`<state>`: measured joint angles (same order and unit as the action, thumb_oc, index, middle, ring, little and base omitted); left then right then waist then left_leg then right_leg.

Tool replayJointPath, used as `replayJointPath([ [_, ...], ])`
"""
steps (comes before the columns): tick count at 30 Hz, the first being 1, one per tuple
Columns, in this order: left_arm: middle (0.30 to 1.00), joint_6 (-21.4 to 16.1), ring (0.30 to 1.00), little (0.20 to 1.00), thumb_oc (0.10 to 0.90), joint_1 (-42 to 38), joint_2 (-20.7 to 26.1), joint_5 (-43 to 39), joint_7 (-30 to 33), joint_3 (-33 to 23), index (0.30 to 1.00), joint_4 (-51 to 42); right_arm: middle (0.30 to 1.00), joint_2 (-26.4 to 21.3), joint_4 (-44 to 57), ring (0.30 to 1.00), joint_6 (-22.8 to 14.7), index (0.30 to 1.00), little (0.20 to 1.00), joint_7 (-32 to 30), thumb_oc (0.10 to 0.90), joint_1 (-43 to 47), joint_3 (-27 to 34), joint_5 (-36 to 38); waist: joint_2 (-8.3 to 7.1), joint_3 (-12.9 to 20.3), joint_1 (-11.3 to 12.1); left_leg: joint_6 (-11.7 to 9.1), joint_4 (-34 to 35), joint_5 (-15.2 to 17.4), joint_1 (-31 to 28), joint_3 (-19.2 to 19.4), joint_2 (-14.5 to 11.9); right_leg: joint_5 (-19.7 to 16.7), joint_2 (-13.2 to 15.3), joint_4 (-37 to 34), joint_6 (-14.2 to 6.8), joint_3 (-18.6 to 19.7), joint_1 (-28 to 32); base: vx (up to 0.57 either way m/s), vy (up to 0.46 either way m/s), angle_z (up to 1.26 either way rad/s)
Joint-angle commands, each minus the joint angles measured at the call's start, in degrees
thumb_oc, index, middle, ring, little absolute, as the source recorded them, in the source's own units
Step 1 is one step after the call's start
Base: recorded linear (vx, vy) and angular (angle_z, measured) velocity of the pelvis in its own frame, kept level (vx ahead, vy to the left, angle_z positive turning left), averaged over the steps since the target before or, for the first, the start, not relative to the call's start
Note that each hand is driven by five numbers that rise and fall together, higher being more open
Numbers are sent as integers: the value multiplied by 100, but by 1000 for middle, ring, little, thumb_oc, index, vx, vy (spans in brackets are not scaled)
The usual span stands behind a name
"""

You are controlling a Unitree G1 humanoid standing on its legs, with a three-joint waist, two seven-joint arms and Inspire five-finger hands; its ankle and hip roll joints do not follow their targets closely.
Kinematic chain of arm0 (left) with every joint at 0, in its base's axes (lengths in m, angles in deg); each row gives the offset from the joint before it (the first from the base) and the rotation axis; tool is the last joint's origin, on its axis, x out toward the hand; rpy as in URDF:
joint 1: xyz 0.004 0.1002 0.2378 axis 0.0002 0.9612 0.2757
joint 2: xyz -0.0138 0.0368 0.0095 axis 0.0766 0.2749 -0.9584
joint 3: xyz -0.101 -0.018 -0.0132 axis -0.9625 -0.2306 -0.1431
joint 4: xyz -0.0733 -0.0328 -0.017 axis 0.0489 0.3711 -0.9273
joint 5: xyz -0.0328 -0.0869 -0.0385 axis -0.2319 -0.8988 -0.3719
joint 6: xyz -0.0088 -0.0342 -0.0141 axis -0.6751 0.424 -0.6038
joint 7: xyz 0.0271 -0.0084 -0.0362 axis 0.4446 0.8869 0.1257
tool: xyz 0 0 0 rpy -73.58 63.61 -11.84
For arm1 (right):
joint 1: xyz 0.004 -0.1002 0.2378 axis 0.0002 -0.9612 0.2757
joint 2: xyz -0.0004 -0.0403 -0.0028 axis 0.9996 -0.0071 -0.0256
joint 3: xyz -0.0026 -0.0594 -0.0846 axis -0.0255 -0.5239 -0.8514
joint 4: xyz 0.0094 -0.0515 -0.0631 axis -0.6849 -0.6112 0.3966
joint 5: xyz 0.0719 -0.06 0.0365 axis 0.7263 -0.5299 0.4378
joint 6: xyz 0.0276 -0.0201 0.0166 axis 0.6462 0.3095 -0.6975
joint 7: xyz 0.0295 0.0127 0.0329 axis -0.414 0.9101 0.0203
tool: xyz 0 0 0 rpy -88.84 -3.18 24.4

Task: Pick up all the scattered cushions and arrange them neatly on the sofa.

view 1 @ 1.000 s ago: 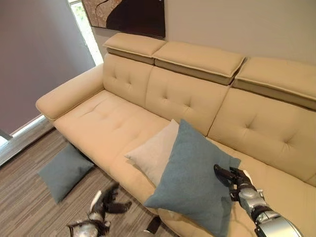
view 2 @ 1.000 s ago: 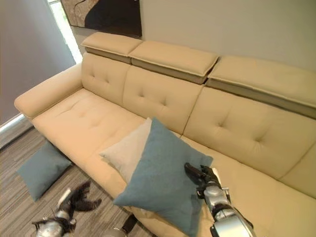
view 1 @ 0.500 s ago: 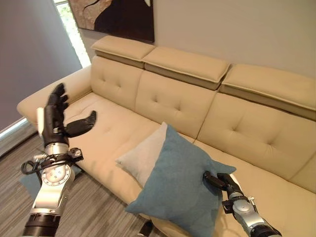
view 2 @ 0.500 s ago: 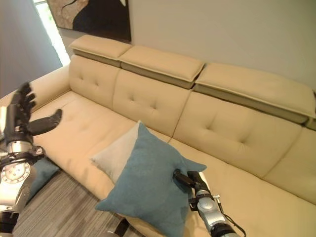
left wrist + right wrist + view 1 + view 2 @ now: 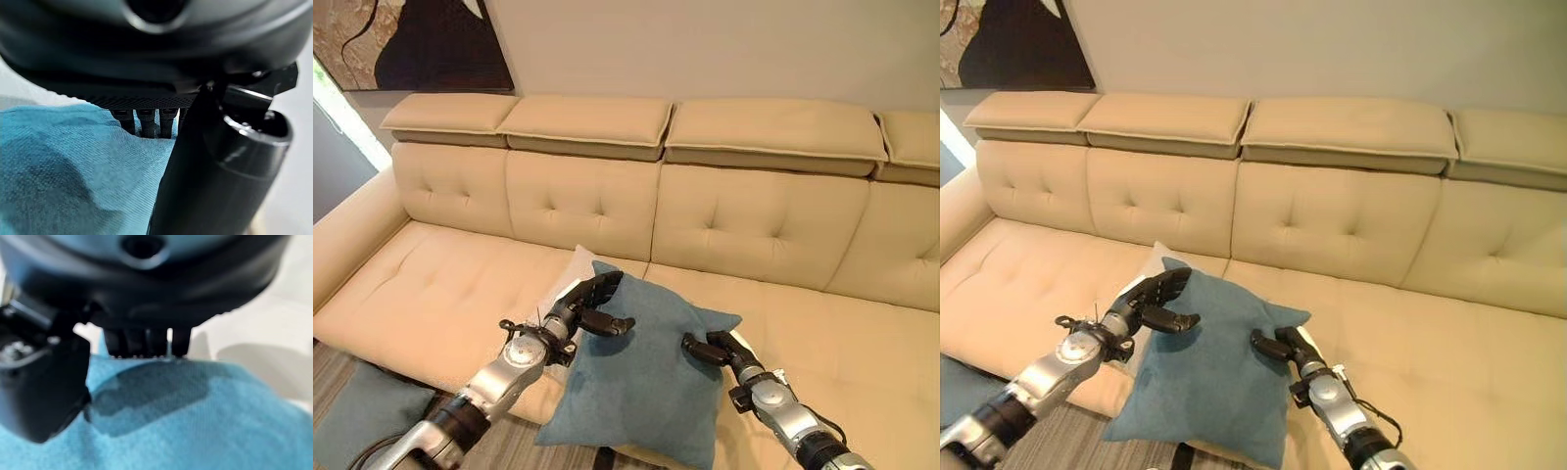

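— Where is the cushion now?

— The blue cushion (image 5: pixel 641 377) stands on edge at the front of the sofa (image 5: pixel 754 225) seat, tilted like a diamond, its lower corner hanging past the seat's front edge. It is a coarse woven cloth, soft and a little rumpled. I have it between both hands.

— And how are your hands on it?

— My left hand (image 5: pixel 590 305) is at its upper left corner, the fingers (image 5: pixel 597 287) open and nearly straight in front of it and the thumb lying across the front face, but the corner is not pinched. My right hand (image 5: pixel 720 349) is at the right corner, thumb pressed on the front of the cloth and fingers behind it, gripping that corner. In the right wrist view the fingers (image 5: pixel 146 341) reach over the blue weave.

— Anything else nearby?

— A pale cushion (image 5: pixel 566 284) of a smoother, light grey cloth leans just behind the blue one, touching it, with only its upper left part showing. Another blue cushion lies on the floor (image 5: pixel 514 446) by the sofa's left front; call it the floor cushion (image 5: pixel 357 416). The sofa is cream, smooth like leather, with button-tufted backs and flat padded headrests. A dark picture (image 5: pixel 406 44) hangs on the wall above its left end.
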<state>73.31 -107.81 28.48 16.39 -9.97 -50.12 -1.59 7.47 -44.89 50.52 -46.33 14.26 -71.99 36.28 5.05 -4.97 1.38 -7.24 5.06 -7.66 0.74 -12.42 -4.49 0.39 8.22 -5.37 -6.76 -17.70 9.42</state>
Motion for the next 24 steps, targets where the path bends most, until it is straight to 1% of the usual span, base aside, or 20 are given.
replayJointPath([
  [1,900,113,900,900,800,-1022,-911,851,82,-329,900,2193,300,474,901,300,-322,300,300,461,400,429,-316,39,-105,42,-193,281,-6,812,-236,119,288,111,16,37,-19,411,-125,-5,19,-26],
  [3,900,189,900,900,800,-1291,-1445,1068,170,-719,900,3898,300,471,896,300,-337,300,300,484,400,463,-336,66,-97,51,-308,285,-6,818,-248,202,266,100,8,37,-14,505,-173,3,29,-22],
  [5,900,273,900,900,800,-1345,-1659,1724,454,-1331,900,5359,300,450,875,300,-359,300,300,579,400,458,-430,0,-112,74,-479,289,-6,865,-307,353,224,81,-7,37,-15,674,-240,27,33,-31],
  [6,900,268,900,900,800,-1349,-1661,1727,452,-1335,900,5366,300,447,877,300,-358,300,300,579,400,459,-433,0,-109,72,-475,289,-6,867,-310,359,222,80,-8,37,-15,680,-241,35,24,-37],
  [7,900,284,900,900,800,-1296,-1638,1886,526,-1477,900,5532,300,428,926,300,-377,300,300,591,400,435,-431,-24,-120,83,-532,294,-6,881,-331,421,205,70,-12,37,-11,732,-255,21,14,-37],
  [10,900,321,900,900,800,-1064,-1516,2091,668,-1847,900,5818,300,398,903,300,-391,300,300,624,400,389,-414,-92,-125,109,-605,313,-6,900,-367,530,182,39,-19,37,-10,832,-294,29,28,-26],
  [12,900,317,900,900,800,-911,-1480,2295,760,-1967,900,5896,300,396,936,300,-388,300,300,671,400,347,-387,-109,-143,134,-631,321,-6,915,-391,599,169,26,-15,37,-12,887,-305,23,27,-13],
  [15,900,300,900,900,800,-785,-1479,2557,924,-1982,900,5825,300,366,984,300,-397,300,300,669,400,236,-296,-141,-171,182,-657,332,-6,940,-422,624,163,28,-6,37,-9,898,-296,23,21,-19],
  [18,900,258,900,900,800,-639,-1576,2609,821,-1886,900,5754,300,381,968,300,-387,300,300,670,400,205,-267,-184,-187,206,-666,343,-6,940,-434,624,159,37,-6,37,-1,886,-278,0,0,0],
  [19,300,243,300,300,400,-571,-1606,2557,850,-1890,300,5723,300,411,961,300,-385,300,300,671,400,201,-280,-194,-200,219,-655,346,-6,945,-440,621,162,37,-6,37,-1,883,-268,0,0,0],
  [20,300,221,300,300,400,-577,-1620,2405,901,-1909,300,5590,300,439,989,300,-387,300,300,658,400,177,-288,-194,-209,219,-640,347,-6,948,-442,614,164,38,-3,37,2,874,-263,0,0,0],
  [21,300,128,300,300,400,-594,-1666,2125,834,-1842,300,5153,300,444,1000,300,-400,300,300,608,400,183,-322,-214,-210,204,-629,346,-6,946,-433,594,161,44,-1,37,3,850,-256,0,0,0],
  [22,300,26,300,300,400,-549,-1818,1900,764,-1694,300,5108,300,531,993,300,-408,300,300,590,400,190,-329,-144,-228,193,-625,358,-6,936,-424,573,176,44,3,37,-1,841,-253,-10,25,3],
  [23,300,4,300,300,400,-567,-1903,1786,722,-1614,300,5027,300,556,1004,300,-417,300,300,580,400,183,-346,-118,-240,193,-622,362,-6,934,-421,574,178,43,6,37,-4,839,-246,-5,25,3],
  [24,300,4,300,300,400,-566,-1903,1784,723,-1612,300,5025,300,555,1004,300,-417,300,300,580,400,182,-345,-118,-240,193,-620,362,-6,934,-421,574,178,43,6,37,-4,839,-246,-13,13,3],
])
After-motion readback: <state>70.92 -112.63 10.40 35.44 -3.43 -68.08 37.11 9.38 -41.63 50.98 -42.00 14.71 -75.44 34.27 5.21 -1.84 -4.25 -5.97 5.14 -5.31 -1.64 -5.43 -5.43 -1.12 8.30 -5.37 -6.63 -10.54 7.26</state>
